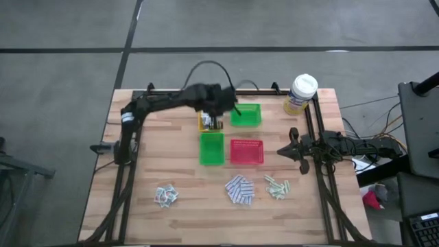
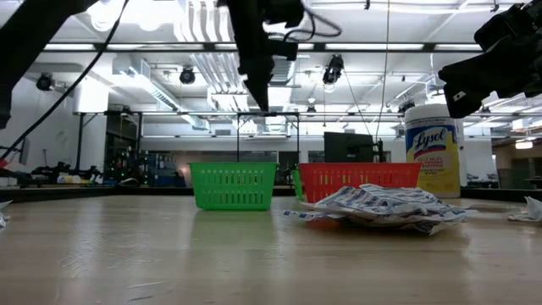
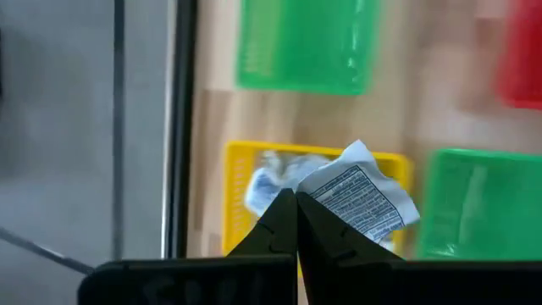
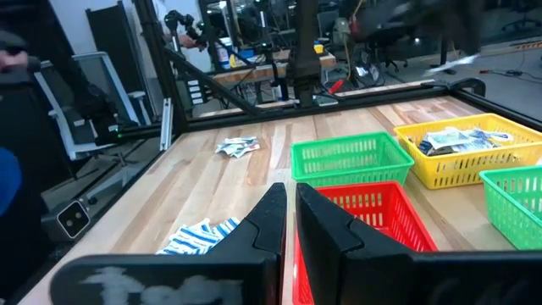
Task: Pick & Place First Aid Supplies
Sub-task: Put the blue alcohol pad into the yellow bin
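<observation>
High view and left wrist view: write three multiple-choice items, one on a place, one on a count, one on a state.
1. Where does the yellow canister stand?
A. In the red tray
B. At a table corner on the right arm's side
C. Among the packet piles

2. How many trays are green?
A. One
B. Two
C. Three

3. How is the left gripper?
A. Jaws open over the red tray
B. Lying on the table
C. Jaws shut on a sachet above the yellow tray

Key: 1 B, it stands alone at the corner; 2 B, one green tray and another show; 3 C, the sachet sticks out from the closed tips.
</observation>
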`<state>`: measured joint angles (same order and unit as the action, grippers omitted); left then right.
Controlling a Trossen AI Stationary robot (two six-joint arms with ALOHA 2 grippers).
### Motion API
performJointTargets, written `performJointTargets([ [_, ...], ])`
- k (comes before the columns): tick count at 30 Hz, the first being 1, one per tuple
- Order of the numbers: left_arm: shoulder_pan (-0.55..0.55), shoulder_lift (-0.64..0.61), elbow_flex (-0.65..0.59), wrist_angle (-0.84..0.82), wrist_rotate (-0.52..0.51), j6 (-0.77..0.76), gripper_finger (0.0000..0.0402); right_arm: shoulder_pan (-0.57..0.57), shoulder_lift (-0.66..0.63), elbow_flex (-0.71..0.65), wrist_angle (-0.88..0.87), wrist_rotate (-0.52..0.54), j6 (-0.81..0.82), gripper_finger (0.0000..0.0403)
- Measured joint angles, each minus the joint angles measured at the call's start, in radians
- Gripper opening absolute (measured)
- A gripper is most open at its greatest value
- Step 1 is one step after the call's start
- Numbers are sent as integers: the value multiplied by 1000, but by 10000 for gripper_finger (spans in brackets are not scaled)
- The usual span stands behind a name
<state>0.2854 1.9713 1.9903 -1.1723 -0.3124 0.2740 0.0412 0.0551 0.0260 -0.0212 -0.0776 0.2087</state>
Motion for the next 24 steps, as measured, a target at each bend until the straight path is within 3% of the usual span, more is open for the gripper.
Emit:
performJointTargets([
  [10, 205, 2, -101, 74, 132, -221, 0, 0, 0, 0, 0, 0, 0, 28],
  [15, 230, 2, -185, 124, 200, -342, 0, 0, 0, 0, 0, 0, 0, 28],
  [24, 230, 2, -289, 206, 227, -442, 0, 0, 0, 0, 0, 0, 0, 28],
])
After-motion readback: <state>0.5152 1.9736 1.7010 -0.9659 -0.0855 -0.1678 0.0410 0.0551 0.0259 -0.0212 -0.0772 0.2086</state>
